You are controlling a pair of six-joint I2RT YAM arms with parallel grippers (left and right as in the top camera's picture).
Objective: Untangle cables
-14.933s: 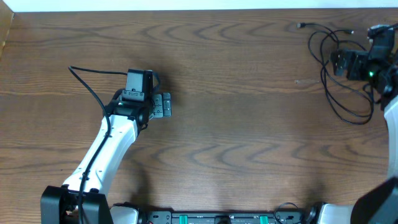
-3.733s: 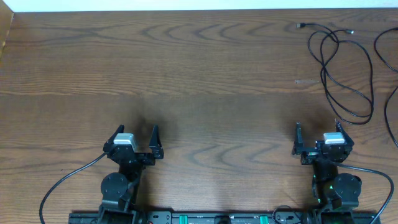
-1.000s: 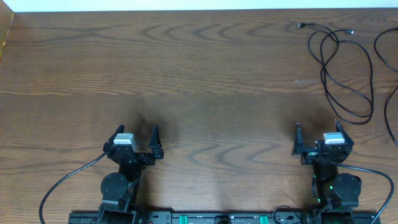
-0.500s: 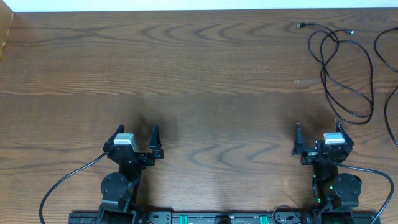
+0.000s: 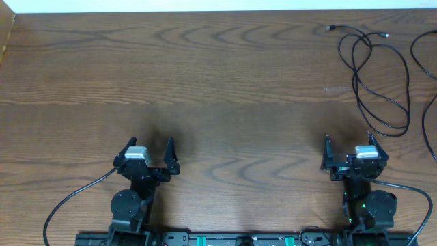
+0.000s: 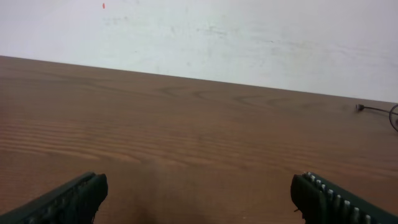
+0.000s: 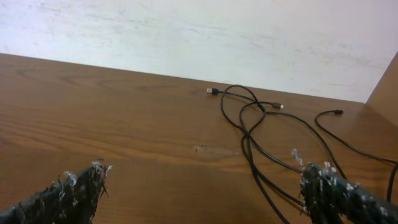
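Note:
The cables (image 5: 372,68) are thin and black and lie in loose loops at the table's far right corner, small plugs pointing left and right. One more black cable (image 5: 429,116) runs along the right edge, apart from the loops. In the right wrist view the loops (image 7: 252,134) cross ahead of the fingers, with the separate cable (image 7: 351,146) to their right. One plug end (image 6: 367,109) shows at the right of the left wrist view. My left gripper (image 5: 149,143) and right gripper (image 5: 348,140) rest open near the front edge, holding nothing.
Thicker black arm cables trail from the left base (image 5: 75,198) and the right base (image 5: 410,188). A white wall (image 7: 186,37) backs the table. A wooden side panel (image 7: 387,81) rises at the far right, and another wooden edge (image 5: 7,34) stands at the far left.
Nothing has moved over the last few seconds. Since the oldest frame, both arms have pulled back from the table's middle and far right corner to the front edge, grippers open.

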